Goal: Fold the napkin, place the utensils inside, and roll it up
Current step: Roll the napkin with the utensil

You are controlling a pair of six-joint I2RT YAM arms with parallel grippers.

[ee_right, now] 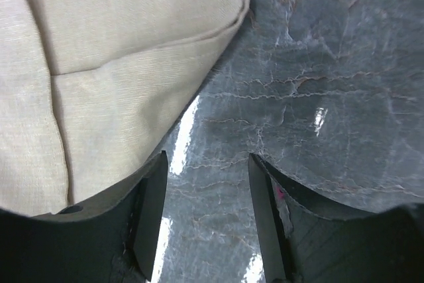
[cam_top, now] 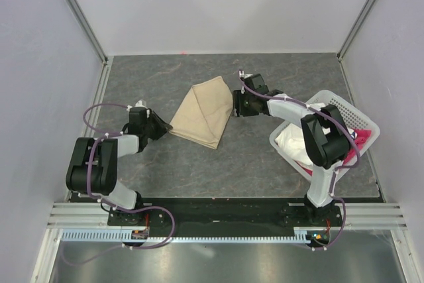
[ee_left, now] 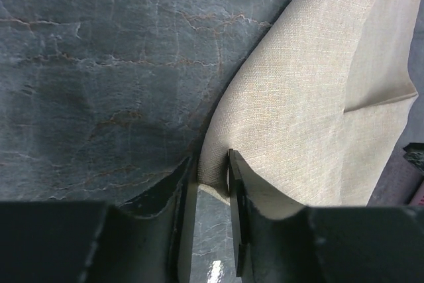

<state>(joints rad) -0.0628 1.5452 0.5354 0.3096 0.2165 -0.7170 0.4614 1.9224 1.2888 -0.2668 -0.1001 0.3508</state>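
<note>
Robot lab test cell: left arm [cam_top: 93, 164] & right arm [cam_top: 324, 138] are bolted to a black base plate [cam_top: 225, 211] at the near edge of a grey marble-look table [cam_top: 165, 164], w/ a slotted cable duct [cam_top: 218, 235] running along the front. Plain white panel walls [cam_top: 218, 4] in alu frame posts [cam_top: 77, 10] box it in on the left, right & far sides. Household bits, a beige napkin [cam_top: 202, 112] & a white basket [cam_top: 354, 112] of cloths at the right, lie on that table
</note>
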